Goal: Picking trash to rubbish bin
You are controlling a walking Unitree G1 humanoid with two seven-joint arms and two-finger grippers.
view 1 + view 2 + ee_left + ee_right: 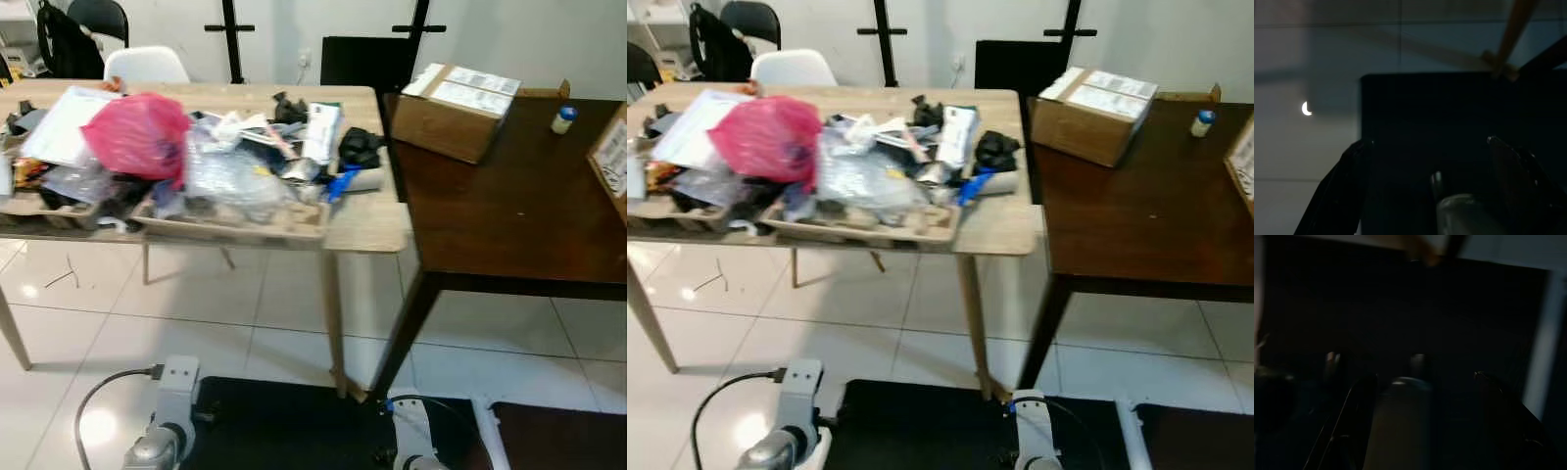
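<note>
A heap of trash lies on the light wooden table (367,227): a pink plastic bag (137,135), clear crumpled plastic (227,174), a white carton (322,132), black scraps (360,147) and cardboard pulp trays (230,220). Both silver arms hang low in front of the table, the left arm (167,426) and the right arm (411,441), far below the trash. In the dark left wrist view my left gripper (1427,142) stands open above a black surface. My right gripper (1423,376) is open too, holding nothing.
A dark brown table (509,215) adjoins on the right, carrying a cardboard box (456,108) and a small bottle (562,118). A white chair (147,65) and black chairs stand behind. A black flat shape (284,421) lies on the white tile floor by the table legs.
</note>
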